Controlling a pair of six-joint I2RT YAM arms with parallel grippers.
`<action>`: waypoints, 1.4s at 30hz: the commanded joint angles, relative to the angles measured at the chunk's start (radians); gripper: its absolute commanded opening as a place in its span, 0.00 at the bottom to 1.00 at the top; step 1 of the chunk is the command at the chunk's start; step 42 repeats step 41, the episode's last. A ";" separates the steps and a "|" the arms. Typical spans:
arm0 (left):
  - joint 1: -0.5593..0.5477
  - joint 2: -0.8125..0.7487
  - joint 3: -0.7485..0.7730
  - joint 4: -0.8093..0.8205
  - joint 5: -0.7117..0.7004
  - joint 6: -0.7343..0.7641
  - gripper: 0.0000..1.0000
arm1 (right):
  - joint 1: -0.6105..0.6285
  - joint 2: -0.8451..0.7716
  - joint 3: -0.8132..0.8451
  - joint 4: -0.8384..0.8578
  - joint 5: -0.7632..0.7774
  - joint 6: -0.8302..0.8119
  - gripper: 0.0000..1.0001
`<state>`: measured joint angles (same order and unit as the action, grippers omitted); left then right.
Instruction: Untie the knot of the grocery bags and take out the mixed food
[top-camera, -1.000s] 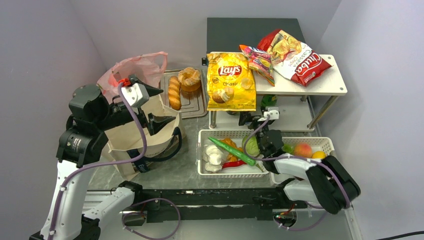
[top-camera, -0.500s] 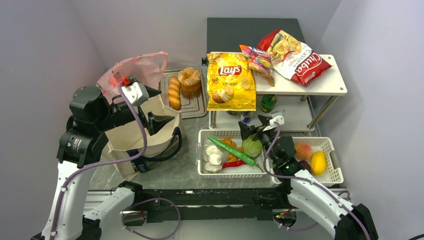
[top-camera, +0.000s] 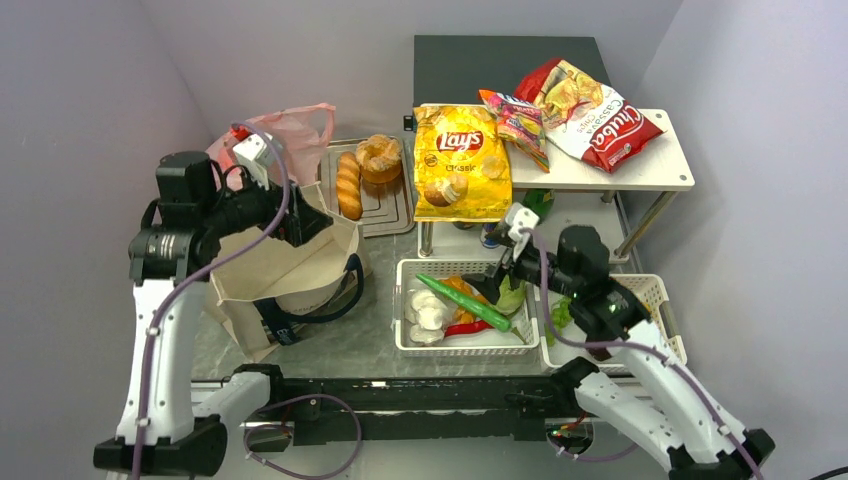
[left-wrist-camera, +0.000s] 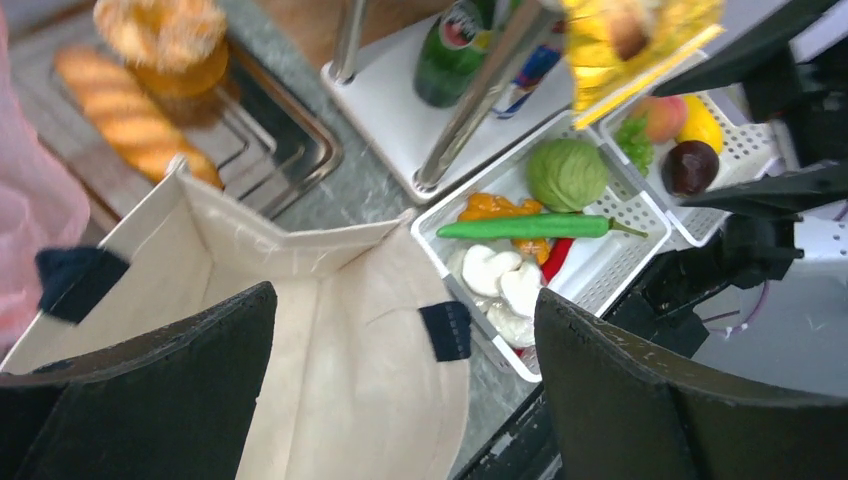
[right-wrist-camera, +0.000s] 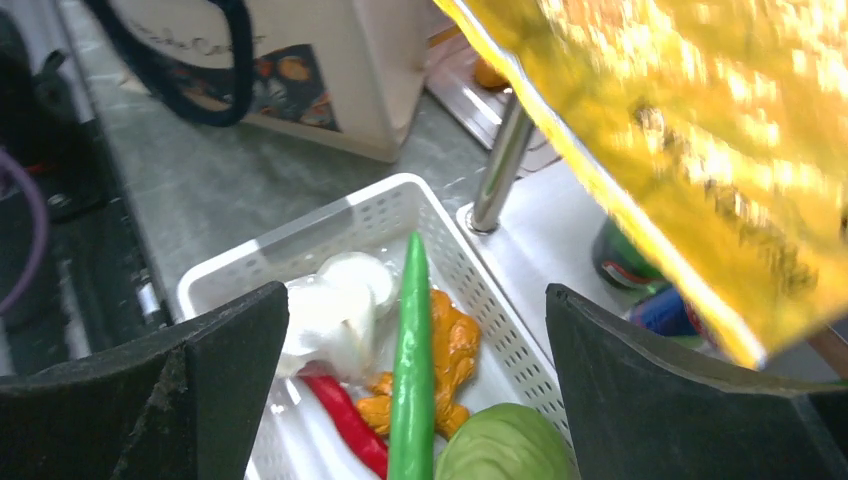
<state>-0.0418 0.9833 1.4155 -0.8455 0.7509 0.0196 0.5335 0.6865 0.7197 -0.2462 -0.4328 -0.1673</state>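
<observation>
The beige tote stands open at the left, and its inside looks empty. The pink bag sits behind it. My left gripper hangs open over the tote's mouth. My right gripper is open and empty above the white basket, over the long green vegetable, garlic and cabbage. Grapes and the dark red fruit lie in the right basket. The ring bun is on the tray. The Lay's bag and pink snack bag lie on the shelf.
A baguette lies beside the bun on the metal tray. A red Cassava chips bag is on the white shelf. Bottles stand under the shelf, by its metal leg. Walls close in on both sides.
My right arm has lifted from the fruit basket and swung slightly left and toward the front; its gripper is now over the vegetable basket. My left arm has straightened and its gripper shifted slightly over the tote.
</observation>
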 joint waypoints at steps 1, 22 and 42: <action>0.073 0.051 0.085 -0.184 -0.068 0.004 0.99 | -0.001 0.147 0.275 -0.383 -0.181 -0.117 1.00; 0.085 0.232 0.323 -0.407 -0.414 0.162 0.99 | -0.159 0.240 0.655 -0.286 0.163 0.271 1.00; 0.085 0.242 0.333 -0.399 -0.359 0.198 0.99 | -0.410 0.145 0.548 -0.229 0.033 0.352 1.00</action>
